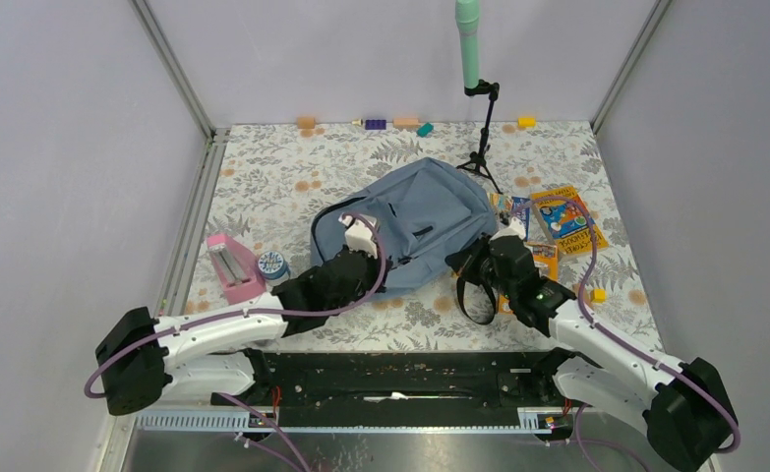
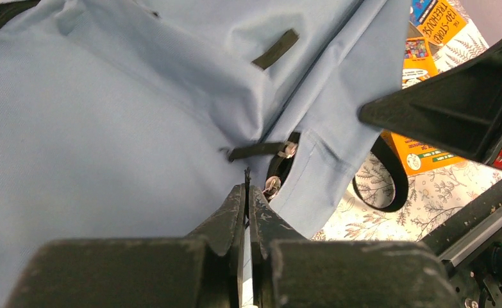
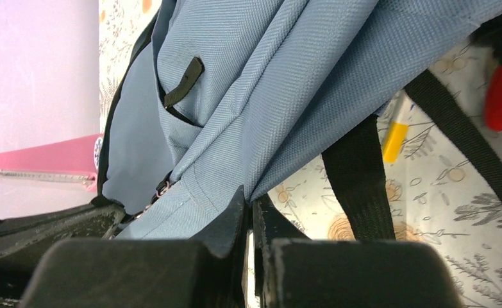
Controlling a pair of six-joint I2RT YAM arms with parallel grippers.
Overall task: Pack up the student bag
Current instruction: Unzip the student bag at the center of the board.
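Packing looks barely begun. Judgement: opening stage only, nothing seen going in yet.

- Student bag [image 1: 430,211]: one, lying flat on the tabletop [image 1: 282,177], spread between the two sets of jaws, each at a near edge of it. No open mouth shows from overhead.
- Left jaws: pressed together, with a thin black tab [image 2: 247,174] sticking out from between the tips. It looks like a pull at the bag's zipper. A metal slider [image 2: 272,186] sits just right of the tips.
- Right jaws: closed narrow on a fold of the bag's blue fabric at its lower edge. One black shoulder strap [image 3: 360,179] hangs just right of the tips.

Left to do, as I read it: open the zipper fully, load the loose items, then close up. All items lie outside the bag.

Count:
- Books [image 1: 567,221]: at least three, beyond and right of the right jaws. They overlap, so no firm count.
- Pink case [image 1: 231,267]: one, left of the left jaws.
- Round blue-and-white tin [image 1: 272,264]: one, just beside the pink case.
- Small blocks [image 1: 374,124]: five along the far edge, well beyond both jaws.
- Yellow block [image 1: 597,294]: one more, right of the right jaws.
- Tripod [image 1: 481,138] with a green cylinder: one, beyond the bag.
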